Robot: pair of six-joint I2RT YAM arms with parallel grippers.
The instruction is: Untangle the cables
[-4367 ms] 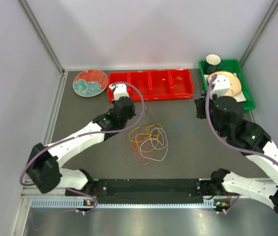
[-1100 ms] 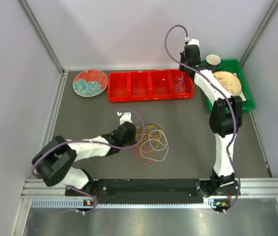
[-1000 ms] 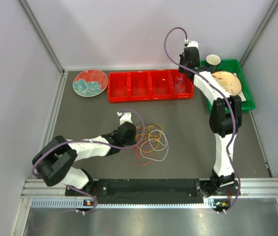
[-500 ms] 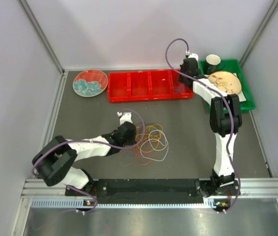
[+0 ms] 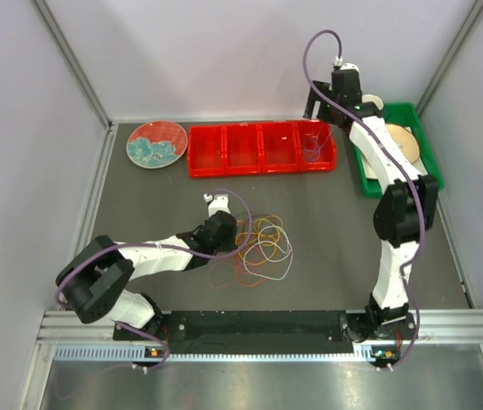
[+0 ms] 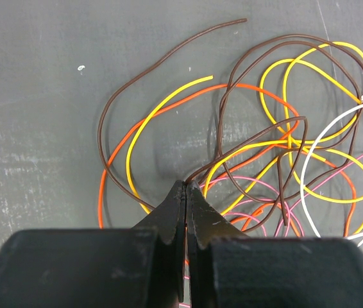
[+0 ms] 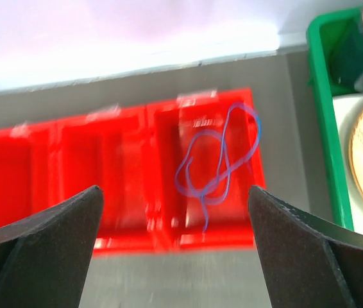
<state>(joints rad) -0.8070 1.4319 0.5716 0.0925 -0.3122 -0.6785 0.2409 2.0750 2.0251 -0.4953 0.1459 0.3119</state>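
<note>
Left gripper (image 6: 186, 189) tight on brown cable (image 6: 156, 64) (right gripper (image 7: 175, 196) agape)

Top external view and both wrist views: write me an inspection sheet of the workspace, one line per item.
Surface: dark grey table, with pale scuffs in the left wrist view.
Job's things: tangled cables at centre, in orange, yellow, white, pink and brown; one blue cable lies in the rightmost compartment of the red tray.
Clutter: patterned plate; green bin holding a dish.
Grippers: left gripper shut on brown cable; right gripper open above the red tray.
Cables: mauve hoses run along both arms.
Surroundings: pale walls; metal rail at the near edge.
</note>
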